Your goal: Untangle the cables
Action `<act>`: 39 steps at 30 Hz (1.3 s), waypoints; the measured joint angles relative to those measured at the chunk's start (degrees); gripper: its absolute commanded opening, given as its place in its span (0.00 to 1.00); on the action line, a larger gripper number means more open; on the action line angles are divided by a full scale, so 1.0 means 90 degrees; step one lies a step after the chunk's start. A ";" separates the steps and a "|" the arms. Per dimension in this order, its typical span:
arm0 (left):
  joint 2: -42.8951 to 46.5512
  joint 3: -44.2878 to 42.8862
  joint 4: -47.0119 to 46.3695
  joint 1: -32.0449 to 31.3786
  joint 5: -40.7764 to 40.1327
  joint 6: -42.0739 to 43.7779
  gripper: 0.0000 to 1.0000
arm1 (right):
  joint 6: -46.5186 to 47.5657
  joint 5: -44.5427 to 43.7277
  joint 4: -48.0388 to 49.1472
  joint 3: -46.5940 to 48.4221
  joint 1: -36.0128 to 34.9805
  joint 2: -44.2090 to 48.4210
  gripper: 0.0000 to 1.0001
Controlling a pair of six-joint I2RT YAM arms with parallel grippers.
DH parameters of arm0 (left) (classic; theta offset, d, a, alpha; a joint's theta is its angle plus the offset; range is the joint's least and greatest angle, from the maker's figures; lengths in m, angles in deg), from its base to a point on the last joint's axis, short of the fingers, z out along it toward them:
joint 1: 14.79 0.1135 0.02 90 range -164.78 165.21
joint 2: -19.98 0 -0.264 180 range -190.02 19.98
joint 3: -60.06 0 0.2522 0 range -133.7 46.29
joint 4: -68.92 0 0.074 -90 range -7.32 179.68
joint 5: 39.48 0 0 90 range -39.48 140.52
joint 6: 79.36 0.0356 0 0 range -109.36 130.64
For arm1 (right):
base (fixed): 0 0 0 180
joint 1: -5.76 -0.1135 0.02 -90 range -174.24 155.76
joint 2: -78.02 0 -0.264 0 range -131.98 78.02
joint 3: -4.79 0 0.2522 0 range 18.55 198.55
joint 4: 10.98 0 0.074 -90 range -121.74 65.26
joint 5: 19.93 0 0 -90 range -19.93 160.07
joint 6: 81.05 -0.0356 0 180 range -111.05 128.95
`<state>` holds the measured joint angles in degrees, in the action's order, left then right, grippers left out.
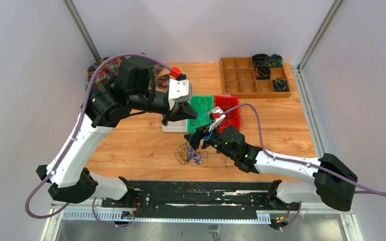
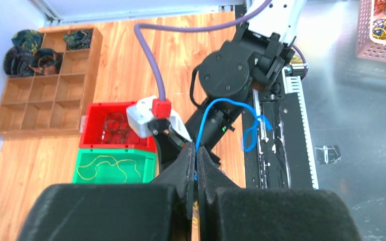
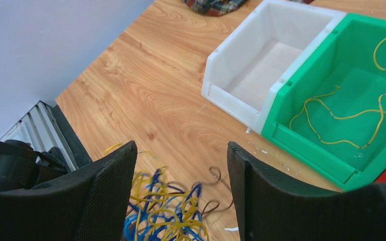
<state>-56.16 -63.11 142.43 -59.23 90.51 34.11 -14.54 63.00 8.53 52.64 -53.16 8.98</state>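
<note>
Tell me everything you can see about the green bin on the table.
The green bin is an open-topped rectangular box that looks like moulded plastic, with thick rims and a lower front lip. It stands upright on the wooden table, pressed between a white bin on one side and a red bin on the other. Thin yellow cable lies in loose curves on its floor; nothing else shows inside.

Your left gripper (image 2: pixel 196 152) has its fingers pressed together on a blue cable (image 2: pixel 216 102) — it arcs up and loops right. Left of it, a green bin (image 2: pixel 113 151) holds a yellow cable (image 2: pixel 96 161).
</note>
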 measured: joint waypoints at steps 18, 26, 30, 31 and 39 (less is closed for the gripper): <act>-0.0505 -0.2266 0.0041 0.0000 -0.0729 0.0619 0.00 | -0.0182 -0.0687 0.0175 -0.0777 -0.0002 -0.0784 0.60; -0.0410 -0.2353 -0.0019 0.0000 -0.1387 0.1071 0.00 | 0.0129 -0.1248 -0.0199 -0.1100 0.0000 0.0316 0.71; -0.0369 -0.1938 0.0005 0.0000 -0.1566 0.1188 0.00 | 0.0495 -0.1192 -0.0432 -0.0889 0.0000 0.1384 0.75; -0.0381 -0.1858 0.0017 0.0000 -0.1598 0.1205 0.00 | 0.0602 -0.1095 -0.0486 -0.0789 0.0000 0.1562 0.75; -0.0440 -0.1802 0.0046 0.0000 -0.1642 0.1212 0.00 | 0.1396 -0.0265 -0.0546 0.0134 -0.0291 0.1571 0.76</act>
<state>-60.12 -79.33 142.84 -59.23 75.73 45.01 -1.97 60.62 3.62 53.84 -55.78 23.12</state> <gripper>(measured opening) 0.016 0.755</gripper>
